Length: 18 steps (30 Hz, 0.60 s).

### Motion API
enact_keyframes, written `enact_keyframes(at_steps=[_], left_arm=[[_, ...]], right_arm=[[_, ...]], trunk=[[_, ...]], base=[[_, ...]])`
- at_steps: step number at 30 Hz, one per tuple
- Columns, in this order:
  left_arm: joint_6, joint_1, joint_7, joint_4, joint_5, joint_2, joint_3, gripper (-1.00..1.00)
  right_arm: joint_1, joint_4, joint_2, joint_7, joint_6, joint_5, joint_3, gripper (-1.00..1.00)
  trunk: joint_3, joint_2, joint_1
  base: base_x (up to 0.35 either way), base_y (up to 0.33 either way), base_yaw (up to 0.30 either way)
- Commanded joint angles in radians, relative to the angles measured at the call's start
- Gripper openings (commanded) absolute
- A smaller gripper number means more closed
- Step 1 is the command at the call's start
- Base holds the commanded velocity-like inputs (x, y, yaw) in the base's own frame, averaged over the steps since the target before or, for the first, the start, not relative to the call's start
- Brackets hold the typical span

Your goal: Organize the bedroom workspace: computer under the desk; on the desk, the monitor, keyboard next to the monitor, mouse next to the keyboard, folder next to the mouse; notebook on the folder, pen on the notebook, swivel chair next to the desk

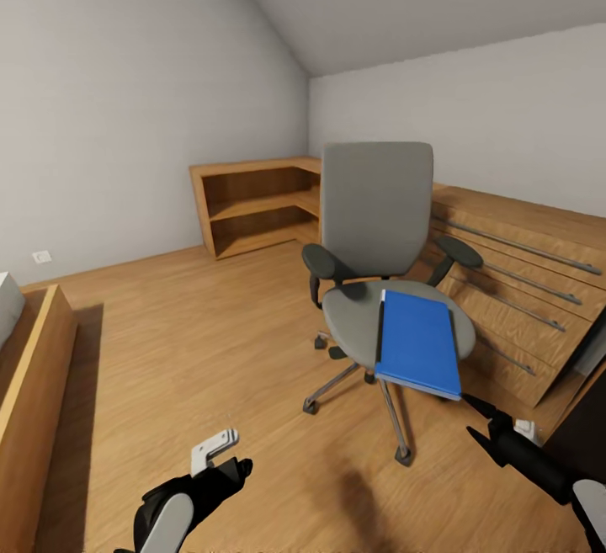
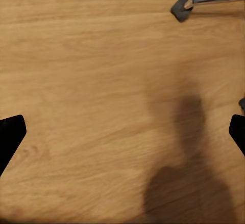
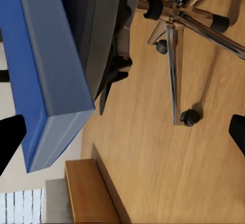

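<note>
Off-centre on the swivel chair [image 1: 370, 225] lies a bright-blue folder [image 1: 418, 342].

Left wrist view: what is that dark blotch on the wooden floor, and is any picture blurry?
Left wrist view: the blotch is a soft shadow on the floor. Right wrist view: the folder and swivel chair look slightly soft up close. Head view: walls evenly lit, no glare.
</note>
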Motion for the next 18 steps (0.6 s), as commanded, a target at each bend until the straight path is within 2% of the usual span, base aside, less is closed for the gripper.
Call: enact_keyframes(at_steps=[1, 5, 14, 18], left_arm=[[0.0, -0.001, 0.01, -0.001, 0.01, 0.001, -0.005, 1.0], [-0.001, -0.001, 0.011, 0.001, 0.01, 0.004, -0.025, 1.0], [-0.002, -0.001, 0.012, 0.001, 0.01, 0.004, -0.036, 1.0], [-0.002, -0.001, 0.013, 0.002, 0.01, 0.004, -0.037, 1.0]], right_arm=[[-0.001, -0.004, 0.0, 0.011, 0.007, 0.0, 0.003, 1.0], [-0.001, -0.016, -0.001, 0.045, 0.006, 0.001, 0.018, 1.0], [-0.001, -0.024, -0.004, 0.127, 0.006, 0.004, 0.027, 1.0], [0.0, -0.043, -0.005, 0.171, 0.006, 0.006, 0.046, 1.0]], trunk=[[-0.004, -0.008, 0.004], [-0.019, -0.015, 0.009], [-0.054, -0.017, 0.013], [-0.054, -0.017, 0.013]], base=[[0.0, 0.0, 0.0], [0.0, 0.0, 0.0], [0.0, 0.0, 0.0], [0.0, 0.0, 0.0]])
